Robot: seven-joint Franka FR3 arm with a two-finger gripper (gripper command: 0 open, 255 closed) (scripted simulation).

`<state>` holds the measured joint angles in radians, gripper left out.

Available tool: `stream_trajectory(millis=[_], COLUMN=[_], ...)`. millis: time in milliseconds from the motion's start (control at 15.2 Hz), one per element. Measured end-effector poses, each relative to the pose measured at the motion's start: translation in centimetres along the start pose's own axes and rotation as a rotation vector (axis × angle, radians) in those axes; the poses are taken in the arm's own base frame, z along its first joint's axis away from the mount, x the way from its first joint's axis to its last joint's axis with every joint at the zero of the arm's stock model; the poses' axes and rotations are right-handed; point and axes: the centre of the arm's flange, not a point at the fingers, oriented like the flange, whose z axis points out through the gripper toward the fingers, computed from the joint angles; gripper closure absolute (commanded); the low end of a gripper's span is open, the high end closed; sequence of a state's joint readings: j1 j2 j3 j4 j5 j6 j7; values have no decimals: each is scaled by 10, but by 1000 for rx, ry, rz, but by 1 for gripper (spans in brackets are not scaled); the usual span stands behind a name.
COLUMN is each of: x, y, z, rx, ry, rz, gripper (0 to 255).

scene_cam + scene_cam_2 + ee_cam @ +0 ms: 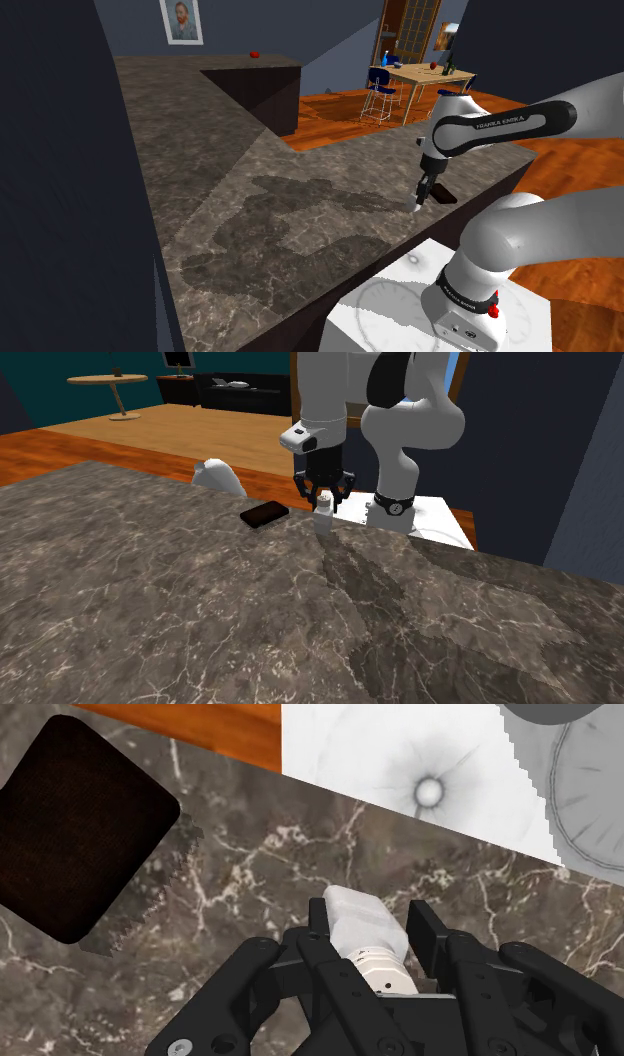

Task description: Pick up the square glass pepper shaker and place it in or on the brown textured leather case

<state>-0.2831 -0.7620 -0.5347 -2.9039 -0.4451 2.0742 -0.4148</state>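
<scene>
The pepper shaker (362, 932), a pale square body with a white cap, stands on the marble counter (200, 602) close to its edge by the stand. My black gripper (370, 919) reaches down over it and is shut on it, one finger pressed to each side. In the second exterior view the shaker (323, 518) still rests on the counter under the gripper (324, 504). The dark brown textured case (264, 513) lies flat a short way beside the shaker, toward that view's left; in the wrist view the case (75, 824) lies ahead of the fingertips, off to one side. The case (443, 195) lies just beside the gripper (421, 200).
The white stand (450, 774) sits right past the counter edge. The counter (250, 200) stretches far to the shoulder view's left, with a small red object (255, 54) at its far end. Wooden floor, a dining table and chairs (400, 85) lie beyond.
</scene>
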Motion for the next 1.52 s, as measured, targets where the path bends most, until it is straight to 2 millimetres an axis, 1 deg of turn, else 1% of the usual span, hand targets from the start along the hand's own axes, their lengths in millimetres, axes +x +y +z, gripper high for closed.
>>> stream_trajectory(millis=[396,792,1452,1518], x=[0,-2,-7,-7], y=[0,0,-2,-2], z=[-2,-29,-84,-87], rx=[0,0,0,0], ry=[0,0,0,0], rz=[0,0,0,0], gripper=[255,255,255,255])
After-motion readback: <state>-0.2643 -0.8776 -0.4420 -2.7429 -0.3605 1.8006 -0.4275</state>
